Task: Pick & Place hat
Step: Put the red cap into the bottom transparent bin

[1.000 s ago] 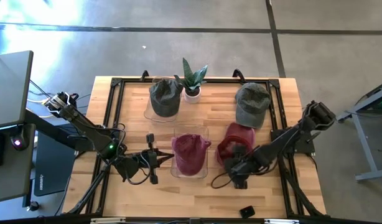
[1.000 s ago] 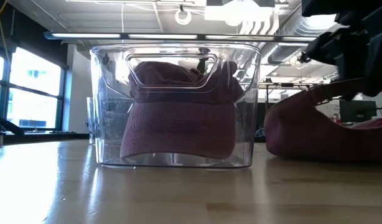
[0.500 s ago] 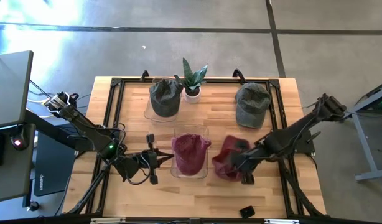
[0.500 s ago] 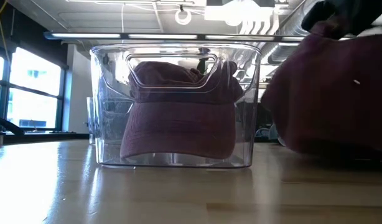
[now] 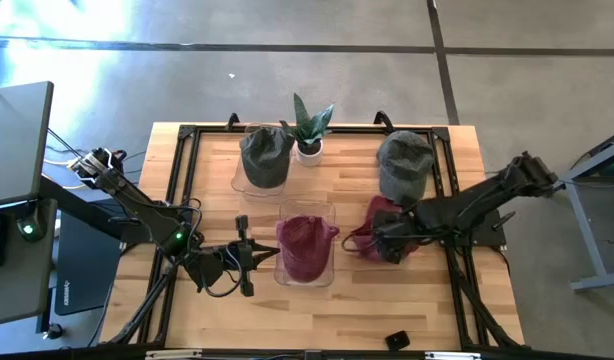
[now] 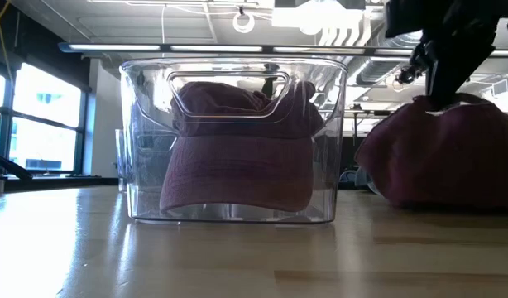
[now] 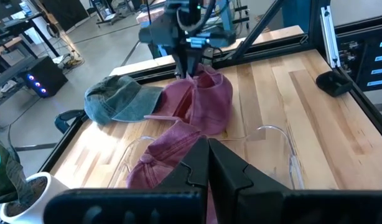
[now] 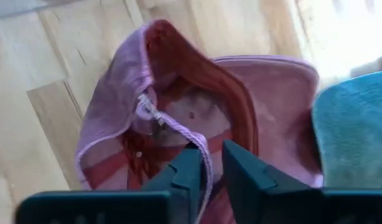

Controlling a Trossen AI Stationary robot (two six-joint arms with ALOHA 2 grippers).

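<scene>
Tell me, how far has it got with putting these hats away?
One red hat already sits in a clear bin, and a green hat in the bin behind it. Under way: the right claw is slightly open at a second red hat, which rests on the table. Left: binning that one and the loose green hat. The left claw waits shut beside the bin.

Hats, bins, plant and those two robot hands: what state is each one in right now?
Loose maroon hat: crumpled on the table, the right gripper's slightly open fingers at its strap.
Maroon hat in clear bin: resting inside.
Clear bin: upright, no lid.
Green hat in rear bin: resting inside.
Loose green hat: lying on the table, untouched.
Potted plant: upright.
Left gripper: fingers shut, holding nothing, beside the clear bin.
</scene>
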